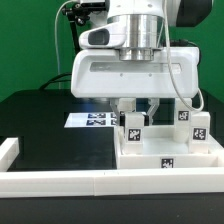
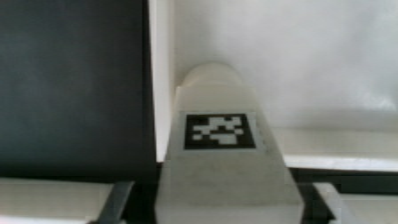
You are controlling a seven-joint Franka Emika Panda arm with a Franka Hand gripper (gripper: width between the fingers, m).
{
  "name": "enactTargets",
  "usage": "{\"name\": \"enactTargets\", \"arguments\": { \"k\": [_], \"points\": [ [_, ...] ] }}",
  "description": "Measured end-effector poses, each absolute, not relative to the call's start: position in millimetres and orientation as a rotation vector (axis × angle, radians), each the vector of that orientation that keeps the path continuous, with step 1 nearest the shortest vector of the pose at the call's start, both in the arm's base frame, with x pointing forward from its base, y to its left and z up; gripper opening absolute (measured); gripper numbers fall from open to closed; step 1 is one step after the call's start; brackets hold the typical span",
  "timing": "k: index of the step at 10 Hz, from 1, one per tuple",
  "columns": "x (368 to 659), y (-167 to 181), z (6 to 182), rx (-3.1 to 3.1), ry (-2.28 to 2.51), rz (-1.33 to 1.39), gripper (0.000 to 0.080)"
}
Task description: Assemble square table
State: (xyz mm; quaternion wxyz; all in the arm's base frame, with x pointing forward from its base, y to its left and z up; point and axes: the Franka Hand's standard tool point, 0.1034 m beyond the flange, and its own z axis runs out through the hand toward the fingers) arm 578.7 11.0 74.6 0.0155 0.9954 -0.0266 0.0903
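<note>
Tabletop [image 1: 170,152], white and tray-like with a raised rim, is lying on the black surface [image 1: 45,125] toward the exterior view's right, near the front border. One tag is showing on its near edge.

Leg blocks are standing upright on it:
- one leg [image 1: 132,128] is standing at the tabletop's left side, tag facing the camera, directly under the tool [image 1: 136,108];
- a second leg [image 1: 199,128] is standing at the right side;
- a third leg [image 1: 183,114] is showing farther back on the right, partly hidden by the arm's body.

Tool is hanging straight down over the left leg. In the wrist view that leg [image 2: 217,140] is filling the middle of the picture, rounded bottom end and tag clearly visible, with the two fingers [image 2: 71,205] sitting at either side of its upper end. The pads are pressing on the leg; the fingers are standing close beside it, not fully spread.

Marker board [image 1: 92,120] is lying flat on the surface behind and to the left of the tabletop, partly covered by the arm. White border rail [image 1: 60,180] is running along the near edge of the surface and turning up at the left corner.
</note>
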Motion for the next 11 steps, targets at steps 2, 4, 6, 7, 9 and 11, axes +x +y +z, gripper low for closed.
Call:
{"name": "enactTargets", "arguments": {
  "k": [2, 4, 6, 7, 9, 11],
  "points": [
    [577.4, 5.6, 73.8, 3.104, -0.355, 0.285, 0.0290],
    [575.2, -3.9, 73.1, 3.074, -0.645, 0.301, 0.0291],
    [573.8, -10.5, 72.7, 3.020, -0.864, 0.328, 0.0293],
    [572.7, -13.7, 72.5, 2.992, -0.952, 0.334, 0.0297],
    [571.4, -19.3, 72.5, 2.956, -1.037, 0.336, 0.0300],
    [571.4, -19.3, 72.5, 2.958, -1.032, 0.336, 0.0375]
  ]
}}
